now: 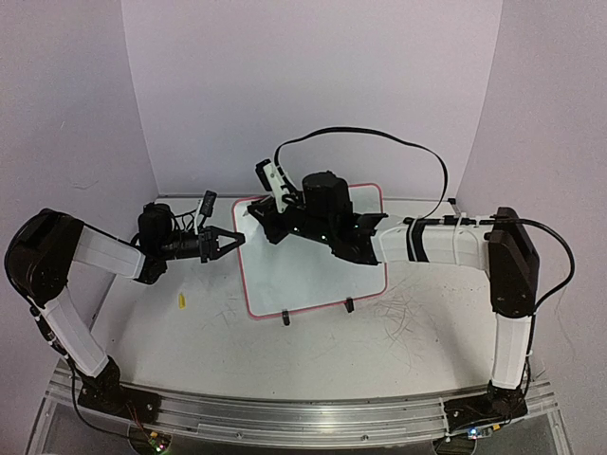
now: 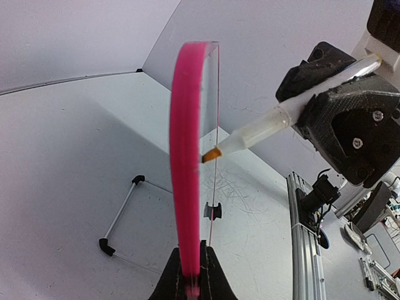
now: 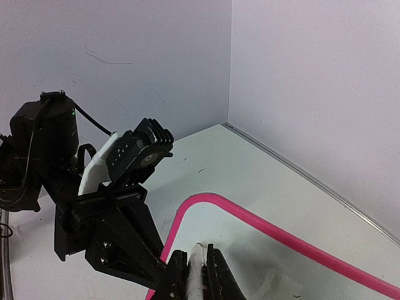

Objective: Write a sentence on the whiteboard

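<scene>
The surface (image 1: 209, 355) carries the whiteboard (image 1: 313, 270) at its middle, nearer the far edge than the near one, with the two clip feet (image 1: 285, 318) toward the near edge. The left pincer (image 1: 230, 239) is clamped on the pink frame (image 2: 187, 156) of the board's left edge. The right pincer (image 2: 309, 106) is closed around a marker (image 2: 256, 130), whose yellow-orange tip (image 2: 211, 154) meets the board face by its far-left corner.

The step in hand looks like laying down strokes. I judge the left grip should be firm and unmoving while the right arm presses lightly and evenly, drawing the tip away from the frame toward the right edge. Too much force could tilt the board or skid it on its feet.

The overhead view gives the layout but shows the tip only small, just left of the right pincer's fingers. Only the left wrist view shows the tip on the board up close. The right wrist view shows just the marker between its own fingers. No view shows the sentence legibly.
</scene>
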Available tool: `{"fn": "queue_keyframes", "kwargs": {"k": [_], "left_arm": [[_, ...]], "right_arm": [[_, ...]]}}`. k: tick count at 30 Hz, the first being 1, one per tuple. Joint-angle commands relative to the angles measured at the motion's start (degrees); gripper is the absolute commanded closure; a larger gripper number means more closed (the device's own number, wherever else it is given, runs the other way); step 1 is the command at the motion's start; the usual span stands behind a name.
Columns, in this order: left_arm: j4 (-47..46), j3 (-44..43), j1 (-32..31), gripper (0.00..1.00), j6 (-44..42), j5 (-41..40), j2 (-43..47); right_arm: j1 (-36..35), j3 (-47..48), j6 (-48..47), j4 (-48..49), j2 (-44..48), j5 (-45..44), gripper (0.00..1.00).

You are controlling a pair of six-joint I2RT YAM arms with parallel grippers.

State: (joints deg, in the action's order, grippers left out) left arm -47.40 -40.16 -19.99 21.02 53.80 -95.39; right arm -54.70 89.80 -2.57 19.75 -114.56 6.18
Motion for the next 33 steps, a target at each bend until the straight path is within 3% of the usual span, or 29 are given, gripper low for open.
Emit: {"fn": "queue_keyframes", "kwargs": {"k": [1, 33], "left_arm": [[1.33, -1.51, -0.23, 1.00, -4.58, -2.52, 1.07], [2.06, -1.43, -0.23, 1.00, -4.85, -2.62, 1.80]], "right_arm": [[-0.21, 2.23, 0.10, 0.96, -0.48, -2.49, 1.00], [-0.34, -4.51, 4.60, 0.04, 1.91, -2.47, 1.00]]}}
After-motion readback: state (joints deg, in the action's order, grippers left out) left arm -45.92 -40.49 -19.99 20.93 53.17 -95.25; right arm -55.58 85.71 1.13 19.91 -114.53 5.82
